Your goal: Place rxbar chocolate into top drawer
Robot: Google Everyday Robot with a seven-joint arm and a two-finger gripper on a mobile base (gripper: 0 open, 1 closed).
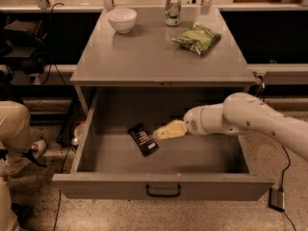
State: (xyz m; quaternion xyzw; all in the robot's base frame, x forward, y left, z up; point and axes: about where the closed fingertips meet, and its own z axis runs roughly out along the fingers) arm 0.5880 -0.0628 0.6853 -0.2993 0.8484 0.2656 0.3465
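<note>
The rxbar chocolate (142,139), a flat dark bar with pale lettering, lies flat on the floor of the open top drawer (163,186), left of centre. My gripper (159,133) is inside the drawer just right of the bar, with its pale tip at the bar's right edge. It is open and holds nothing. The white arm (250,121) reaches in from the right over the drawer's right side.
On the tabletop (144,57) stand a white bowl (121,19), a can (173,9) and a green chip bag (198,37). A person's leg (14,129) is at the left of the cabinet. Cables and a small box (277,198) lie on the floor at the right.
</note>
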